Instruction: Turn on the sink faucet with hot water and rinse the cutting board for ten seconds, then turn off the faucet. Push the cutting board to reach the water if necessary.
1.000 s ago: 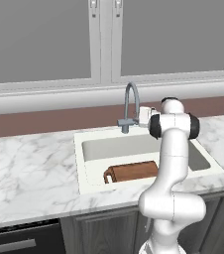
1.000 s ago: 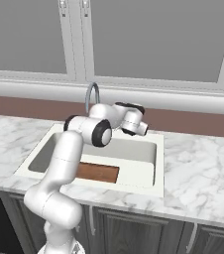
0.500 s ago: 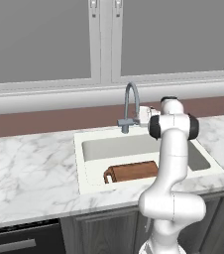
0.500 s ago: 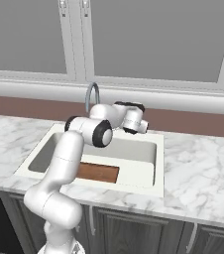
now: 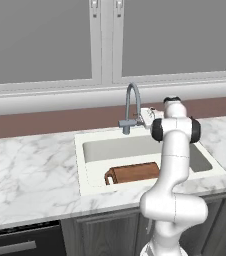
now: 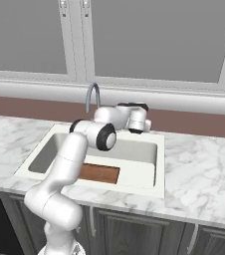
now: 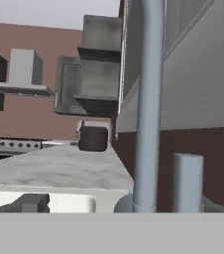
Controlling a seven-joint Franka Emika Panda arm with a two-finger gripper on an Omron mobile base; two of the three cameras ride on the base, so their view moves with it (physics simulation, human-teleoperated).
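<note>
I have the gripper (image 5: 141, 117) up at the back edge of the sink (image 5: 85, 172), just beside the base of the faucet (image 5: 131, 107); whether its fingers are spread or pressed together I cannot tell. From the hand camera the faucet's upright pipe (image 7: 148, 104) stands close in front, with a short grey stub just to its right. The cutting board (image 5: 132, 173) lies flat in the basin along the front wall, handle loop toward the left end.
</note>
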